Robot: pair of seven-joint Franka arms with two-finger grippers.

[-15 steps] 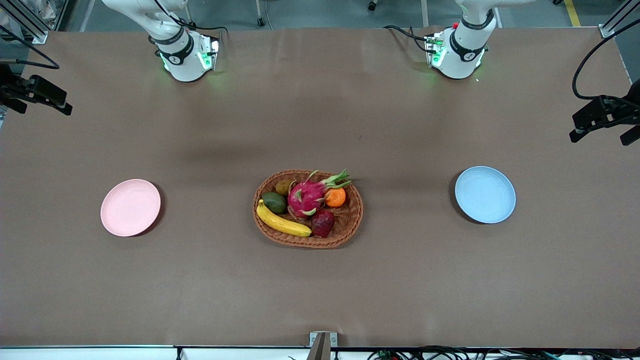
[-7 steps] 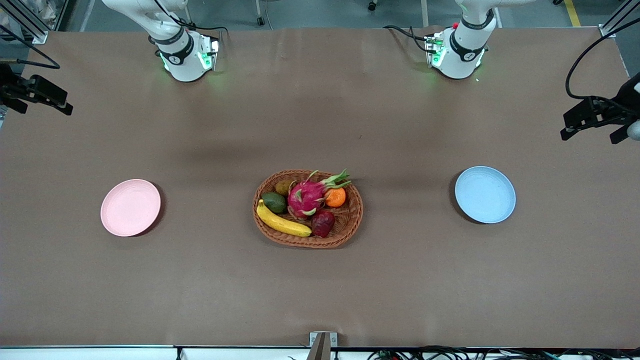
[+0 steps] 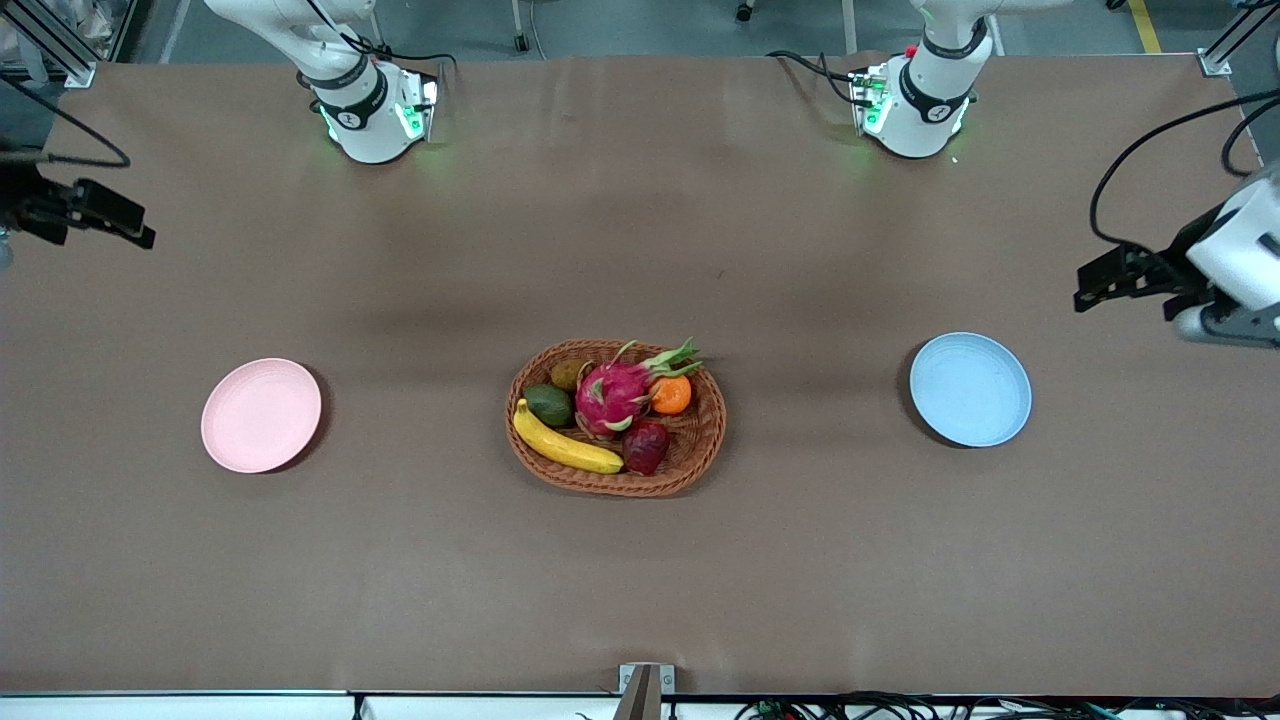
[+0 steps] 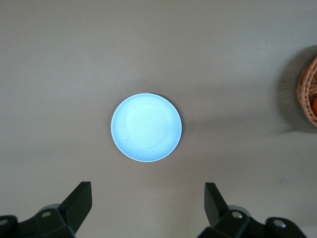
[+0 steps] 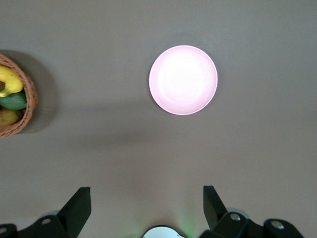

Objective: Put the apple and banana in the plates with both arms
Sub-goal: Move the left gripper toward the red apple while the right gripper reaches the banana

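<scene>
Nearest you, the banana (image 3: 565,446) is lying along the camera-side edge of the wicker basket (image 3: 700,452) at the middle of the table (image 3: 640,580), its one end touching the apple (image 3: 646,445), which is sitting beside it toward the left arm's end of the basket. Just above them in your front view, a dragon fruit (image 3: 618,390) is filling the basket's centre, with an orange (image 3: 671,395) on its left-arm side and an avocado (image 3: 548,404) on its right-arm side. The pink plate (image 3: 261,414) is sitting bare toward the right arm's end of the table, and the blue plate (image 3: 970,389) is sitting bare toward the left arm's end, both well apart from the basket. The left gripper (image 4: 148,210) is hovering high over the table at the left arm's end, near the blue plate, fingers spread wide and holding nothing. The right gripper (image 5: 147,210) is hovering over the right arm's end, near the pink plate, likewise spread wide and holding nothing. You are getting no readable writing or labels on any item.
</scene>
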